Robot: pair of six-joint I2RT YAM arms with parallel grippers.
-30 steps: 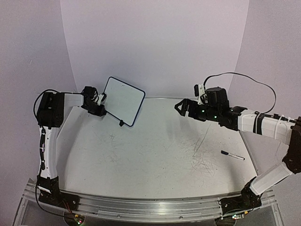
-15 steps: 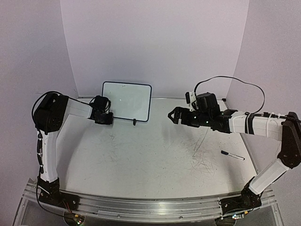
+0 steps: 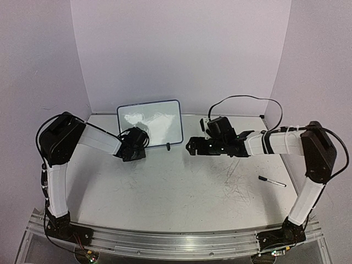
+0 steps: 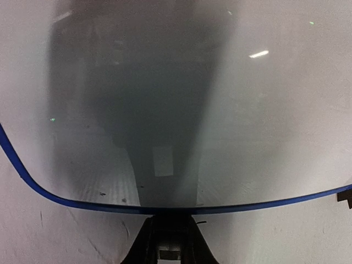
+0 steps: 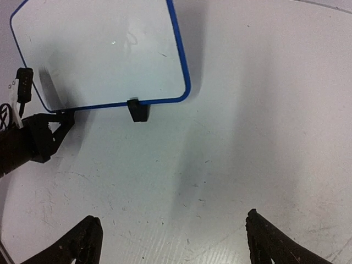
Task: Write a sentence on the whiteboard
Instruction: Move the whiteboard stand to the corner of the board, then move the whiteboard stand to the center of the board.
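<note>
The whiteboard (image 3: 149, 121), white with a dark blue rim, stands upright near the back of the table, one black foot (image 3: 166, 146) under its lower edge. Its face looks blank; no sentence is in view. My left gripper (image 3: 136, 144) is shut on the board's lower rim (image 4: 165, 209), towards its left end. In the left wrist view the board (image 4: 176, 99) fills the picture. My right gripper (image 3: 190, 146) hangs open just right of the board, low over the table. Its view shows the board (image 5: 99, 49) ahead and nothing between the right gripper's (image 5: 173, 239) fingers.
A black marker (image 3: 272, 181) lies on the scuffed white tabletop (image 3: 181, 187) at the right, inside the bend of my right arm. Purple walls close in the back and both sides. The left gripper (image 5: 33, 140) shows at the left edge of the right wrist view.
My left arm has swung the board from a tilted pose at the left to upright and nearer the middle. My right gripper has moved left and down towards it.
</note>
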